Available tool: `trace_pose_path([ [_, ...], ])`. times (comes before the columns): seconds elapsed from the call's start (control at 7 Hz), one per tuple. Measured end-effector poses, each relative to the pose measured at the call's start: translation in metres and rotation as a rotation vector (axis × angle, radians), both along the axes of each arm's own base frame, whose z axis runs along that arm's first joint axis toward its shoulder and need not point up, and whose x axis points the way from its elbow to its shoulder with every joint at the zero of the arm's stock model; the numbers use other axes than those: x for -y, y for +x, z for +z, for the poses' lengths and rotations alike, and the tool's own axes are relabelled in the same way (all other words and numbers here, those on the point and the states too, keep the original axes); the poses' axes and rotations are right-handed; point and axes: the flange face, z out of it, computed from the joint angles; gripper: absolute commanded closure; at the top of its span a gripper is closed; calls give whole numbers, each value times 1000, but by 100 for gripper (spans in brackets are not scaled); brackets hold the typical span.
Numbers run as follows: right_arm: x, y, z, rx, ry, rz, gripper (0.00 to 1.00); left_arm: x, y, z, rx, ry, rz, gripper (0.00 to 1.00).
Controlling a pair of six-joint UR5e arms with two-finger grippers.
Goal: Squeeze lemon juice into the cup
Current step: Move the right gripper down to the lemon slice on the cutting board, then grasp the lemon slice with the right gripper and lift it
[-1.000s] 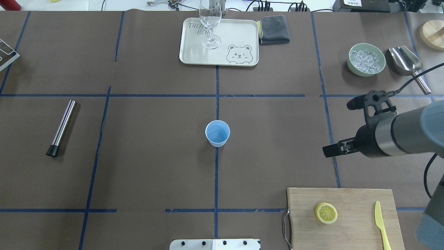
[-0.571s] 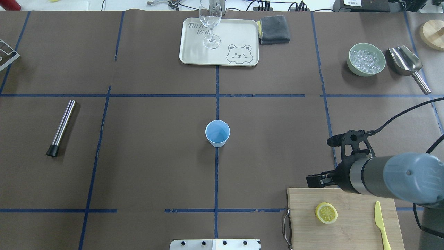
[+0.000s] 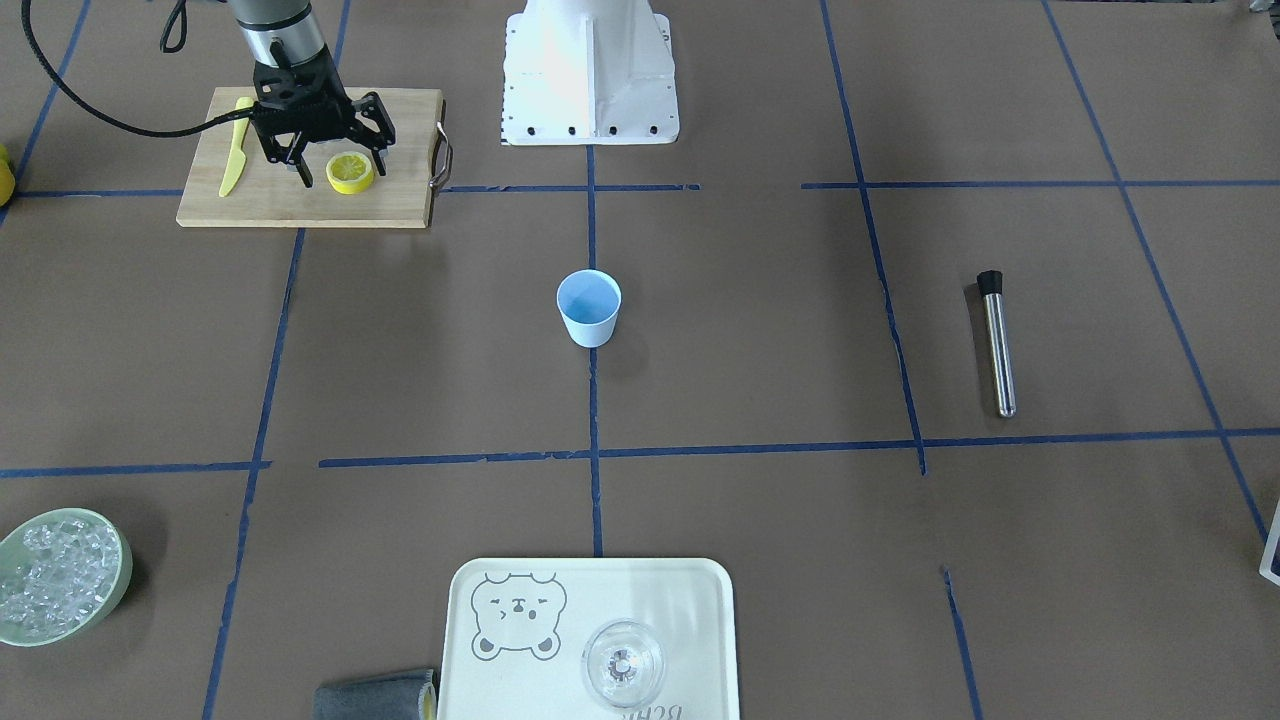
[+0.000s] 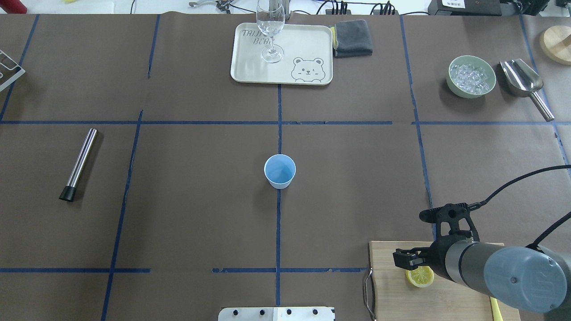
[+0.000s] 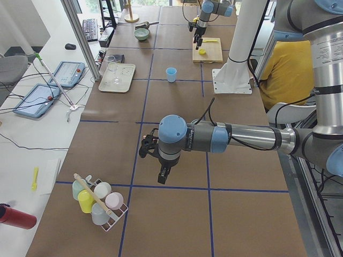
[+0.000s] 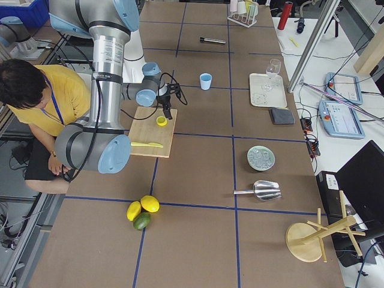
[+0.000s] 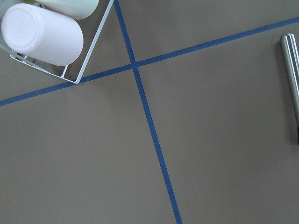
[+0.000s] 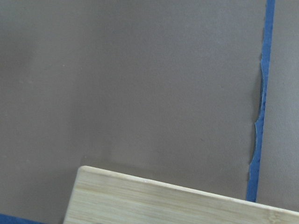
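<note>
The lemon (image 3: 350, 172) is a thick yellow slice lying flat on a wooden cutting board (image 3: 300, 208); in the overhead view the lemon (image 4: 421, 277) is partly hidden under the arm. My right gripper (image 3: 341, 168) is open, pointing down just over the slice, with a finger (image 3: 301, 172) on each side of it; it also shows from overhead (image 4: 411, 262). The light-blue cup (image 4: 279, 170) stands upright at the table's centre, well away from the board (image 3: 589, 307). My left gripper (image 5: 162, 175) shows only in the exterior left view, over bare table; I cannot tell its state.
A yellow plastic knife (image 3: 232, 150) lies on the board beside the gripper. A steel rod (image 4: 80, 162) lies at the left. A tray (image 4: 308, 44) with a glass (image 4: 270, 31), a grey cloth (image 4: 352, 38), an ice bowl (image 4: 471, 76) and a scoop (image 4: 522, 78) stand at the far side. A cup rack (image 5: 99, 201) stands near the left gripper.
My right arm has swung from mid-table back toward the near edge and lowered over the cutting board, so its open gripper now hangs over the lemon. The cup has not moved.
</note>
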Motion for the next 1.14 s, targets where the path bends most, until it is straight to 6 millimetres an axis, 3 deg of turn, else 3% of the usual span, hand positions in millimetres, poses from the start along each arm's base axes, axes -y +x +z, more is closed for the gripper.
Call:
trace_pose_path([
  [0.57,-37,-20,21,3,12,44,2,0,0,-3,0,6,0,0],
  [1.14,-41,-7,55,27,30,56,5,0,0,-4,1,8,1,0],
])
